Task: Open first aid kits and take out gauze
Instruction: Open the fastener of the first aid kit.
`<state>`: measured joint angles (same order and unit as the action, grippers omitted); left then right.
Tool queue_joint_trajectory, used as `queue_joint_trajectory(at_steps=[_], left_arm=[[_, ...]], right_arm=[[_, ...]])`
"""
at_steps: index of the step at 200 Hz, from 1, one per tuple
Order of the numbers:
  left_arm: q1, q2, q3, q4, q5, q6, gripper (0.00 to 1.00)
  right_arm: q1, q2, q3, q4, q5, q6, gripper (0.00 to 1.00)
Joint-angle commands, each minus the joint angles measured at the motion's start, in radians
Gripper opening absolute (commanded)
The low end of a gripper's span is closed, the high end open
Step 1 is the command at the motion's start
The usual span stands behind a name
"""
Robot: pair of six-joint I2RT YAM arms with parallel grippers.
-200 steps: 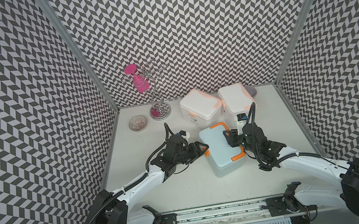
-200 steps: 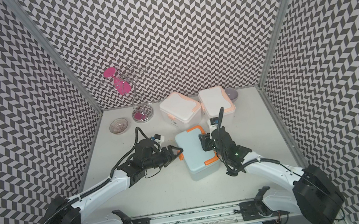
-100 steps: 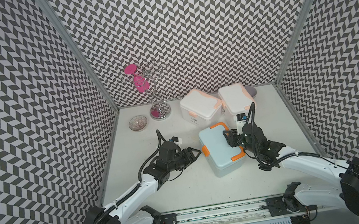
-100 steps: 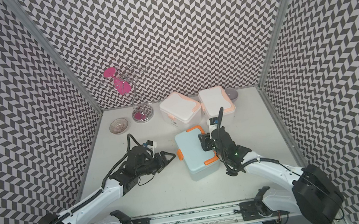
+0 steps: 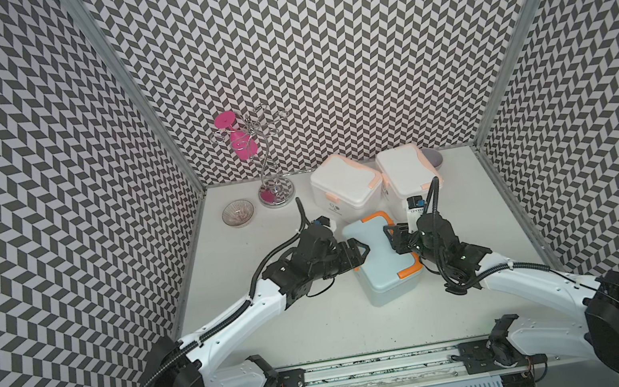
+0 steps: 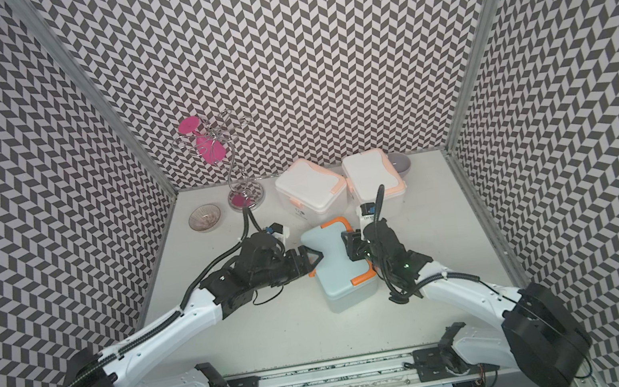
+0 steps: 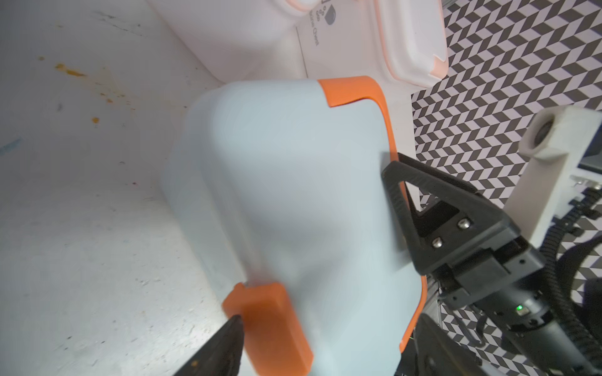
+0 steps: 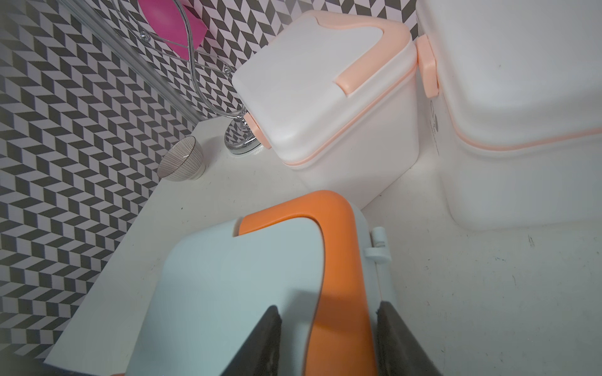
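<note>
The pale blue kit sits lid up near the middle of the table, slightly askew. The right gripper is pinched on its orange handle, one pad on each side of the band. The left gripper stands spread at the kit's opposite side, one finger over the lid and one fingertip at the orange side latch. The kit's near edge faces bare table, the widest free room in both top views. Behind it the room is tight. One white kit stands just beyond its far corner, and a second white kit is pressed against that one, both closed. A grey bowl peeks out behind the second. Well apart from the blue kit, beyond the left arm, are a ribbed bowl and a chrome wire stand holding a pink glass.
</note>
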<state>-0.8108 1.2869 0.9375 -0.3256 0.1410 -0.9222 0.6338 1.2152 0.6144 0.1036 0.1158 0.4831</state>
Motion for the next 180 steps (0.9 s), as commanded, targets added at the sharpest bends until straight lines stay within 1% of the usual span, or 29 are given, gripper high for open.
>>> queue_joint_trajectory(at_steps=[1,21,55,102,134,180], left_arm=[[-0.023,0.077,0.061,-0.133,-0.087,0.022,0.81],[-0.024,0.084,0.059,-0.145,-0.108,0.01,0.78],[-0.019,0.035,0.026,-0.165,-0.167,-0.007,0.76],[-0.012,0.015,-0.018,-0.195,-0.17,-0.027,0.7],[-0.002,-0.017,-0.067,-0.202,-0.173,-0.038,0.69],[0.04,-0.09,-0.153,-0.199,-0.164,-0.048,0.68]], right_arm=[[0.024,0.074,-0.064,-0.259,-0.052,0.005,0.47],[0.023,0.073,-0.063,-0.262,-0.049,0.003,0.47],[0.023,0.074,-0.065,-0.265,-0.038,0.002,0.47],[0.021,0.078,-0.062,-0.268,-0.028,-0.001,0.47],[0.019,0.079,-0.062,-0.268,-0.027,-0.003,0.47],[0.015,0.077,-0.062,-0.269,-0.028,-0.003,0.47]])
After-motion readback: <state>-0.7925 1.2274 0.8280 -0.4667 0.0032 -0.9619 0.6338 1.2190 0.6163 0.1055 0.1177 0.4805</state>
